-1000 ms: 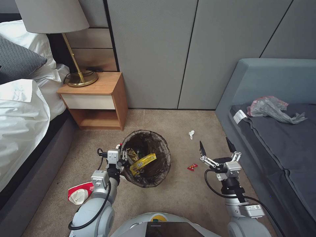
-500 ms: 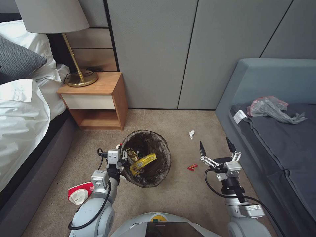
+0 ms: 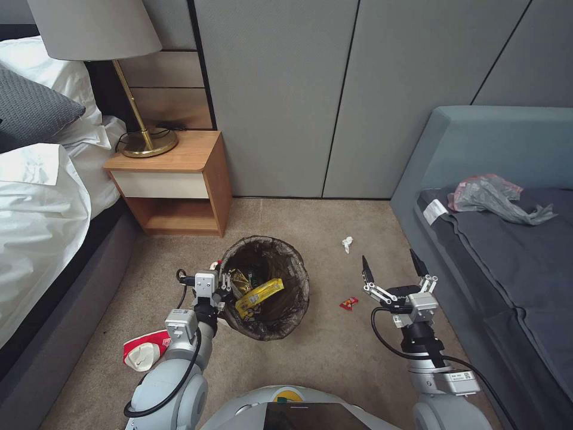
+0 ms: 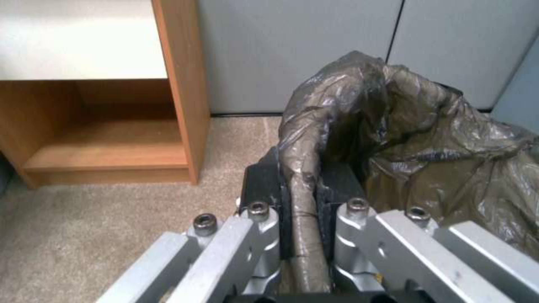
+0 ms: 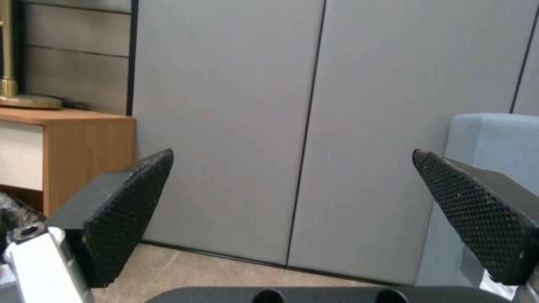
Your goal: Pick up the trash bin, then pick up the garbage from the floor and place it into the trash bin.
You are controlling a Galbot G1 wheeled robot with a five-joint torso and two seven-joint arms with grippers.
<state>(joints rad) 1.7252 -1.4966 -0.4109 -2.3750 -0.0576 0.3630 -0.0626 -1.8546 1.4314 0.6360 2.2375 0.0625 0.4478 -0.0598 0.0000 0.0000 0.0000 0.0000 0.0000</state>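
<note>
The trash bin (image 3: 265, 286), lined with a dark brown bag, hangs over the carpet with yellow wrappers (image 3: 258, 297) inside. My left gripper (image 3: 221, 288) is shut on its near-left rim; the left wrist view shows the bag-covered rim (image 4: 300, 198) pinched between my black fingers (image 4: 264, 189). To the bin's right my right gripper (image 3: 391, 267) hovers open and empty, its pads (image 5: 126, 210) wide apart. Garbage on the floor: a small red scrap (image 3: 348, 303) just left of the right gripper, a white scrap (image 3: 347, 243) farther back, and a red-and-white carton (image 3: 143, 351) beside my left arm.
A wooden nightstand (image 3: 173, 182) with a brass lamp (image 3: 137, 128) stands left of the bin, next to a bed (image 3: 42, 197). A grey-blue sofa (image 3: 501, 239) lines the right side, with a thin grey plastic bag (image 3: 492, 197) on it. Grey wall panels close the back.
</note>
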